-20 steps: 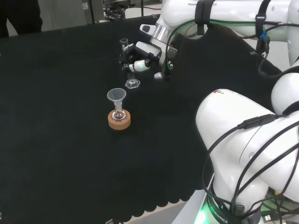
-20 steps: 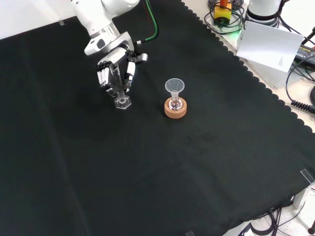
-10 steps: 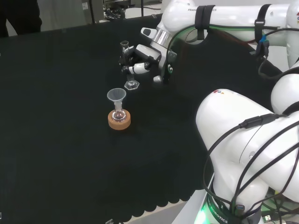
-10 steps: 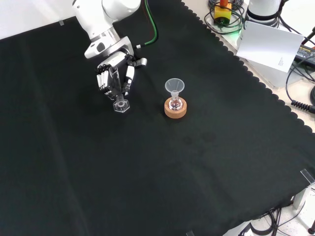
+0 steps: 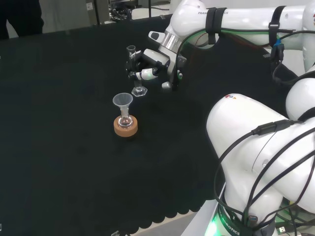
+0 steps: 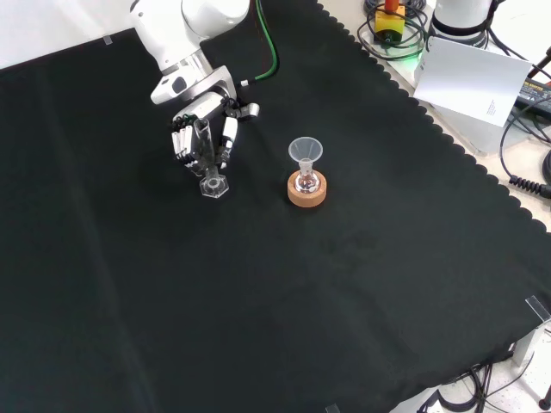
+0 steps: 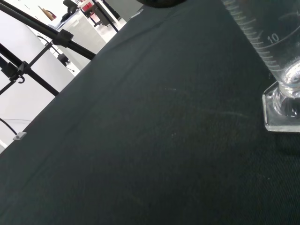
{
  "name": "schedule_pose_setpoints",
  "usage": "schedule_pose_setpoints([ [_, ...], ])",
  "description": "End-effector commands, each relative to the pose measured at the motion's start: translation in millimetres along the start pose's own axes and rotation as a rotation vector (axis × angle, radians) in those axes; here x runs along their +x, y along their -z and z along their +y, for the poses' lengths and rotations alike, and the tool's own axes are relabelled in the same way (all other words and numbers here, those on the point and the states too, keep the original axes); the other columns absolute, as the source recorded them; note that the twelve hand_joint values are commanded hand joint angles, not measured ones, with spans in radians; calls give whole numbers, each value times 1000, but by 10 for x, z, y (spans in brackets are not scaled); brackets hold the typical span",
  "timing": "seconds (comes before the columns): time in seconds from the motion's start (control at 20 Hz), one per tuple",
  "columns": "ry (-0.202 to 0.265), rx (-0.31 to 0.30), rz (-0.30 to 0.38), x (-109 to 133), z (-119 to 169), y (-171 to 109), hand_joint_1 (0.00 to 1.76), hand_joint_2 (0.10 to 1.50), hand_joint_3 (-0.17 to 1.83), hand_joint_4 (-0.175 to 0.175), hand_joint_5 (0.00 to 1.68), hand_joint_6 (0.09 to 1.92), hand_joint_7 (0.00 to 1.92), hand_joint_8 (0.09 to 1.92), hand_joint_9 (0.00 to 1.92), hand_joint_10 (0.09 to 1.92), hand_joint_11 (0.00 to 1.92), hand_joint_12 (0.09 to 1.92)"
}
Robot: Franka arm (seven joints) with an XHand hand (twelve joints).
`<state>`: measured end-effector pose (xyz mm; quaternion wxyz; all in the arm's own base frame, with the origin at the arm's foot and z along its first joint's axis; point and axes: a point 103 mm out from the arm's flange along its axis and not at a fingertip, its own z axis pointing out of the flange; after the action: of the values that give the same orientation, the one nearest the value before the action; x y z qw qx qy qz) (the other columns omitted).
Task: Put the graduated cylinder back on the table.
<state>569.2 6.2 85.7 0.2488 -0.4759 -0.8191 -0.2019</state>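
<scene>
1. Nearest in the head view, one cork ring point(image 5: 125, 127) rests on the bench point(image 5: 59, 147) and carries one small round flask point(image 5: 125, 119); a single clear funnel point(image 5: 123, 101) sits in the flask's neck. The ring is there, I judge, to keep the round-bottomed flask from rolling.
2. Just beyond stands the one graduated cylinder point(image 5: 135, 69), upright, its hexagonal foot at or just above the cloth; whether it touches I cannot tell. The wrist view has the foot very close to the fabric.
3. The hand point(image 5: 150, 64) has its fingers curled round the cylinder's tube, clasping it from the side, well above the foot. Gripping there likely keeps the tube vertical and leaves the foot free to settle flat.
4. Judged from this, set-down is nearly complete and release remains.
</scene>
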Motion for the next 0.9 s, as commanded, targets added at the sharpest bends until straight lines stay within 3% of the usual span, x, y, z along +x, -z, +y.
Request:
schedule_pose_setpoints([
  [0.05,8,2,2,8,-16,-1,1204,1144,2,38,909,1122,951,1063,1336,87,1021,909],
  [0.15,10,6,3,10,-40,0,1201,1150,2,37,898,1138,937,1084,1326,87,1011,925],
  [0.25,9,12,-3,9,-59,2,1161,1162,3,-101,880,1152,921,850,1305,87,995,948],
  [0.3,6,15,-7,6,-67,4,1151,1163,1,-138,882,1145,925,758,1296,87,992,956],
  [0.45,-3,22,-2,-1,-82,-1,1143,1162,-1,-172,885,1135,919,653,1278,87,984,964],
  [0.5,-5,24,1,-1,-87,-4,1141,1163,0,-174,882,1139,911,640,1272,87,969,976],
  [0.6,-6,29,5,-2,-96,-12,1189,1136,-22,-91,850,893,886,612,1252,87,916,1009],
  [0.65,-7,30,9,-2,-104,-17,1195,1126,-39,-65,849,795,874,599,1244,87,888,1026],
  [0.9,-5,36,29,-14,-142,-40,1144,1125,-159,-39,830,640,817,571,1190,87,755,1112],
])
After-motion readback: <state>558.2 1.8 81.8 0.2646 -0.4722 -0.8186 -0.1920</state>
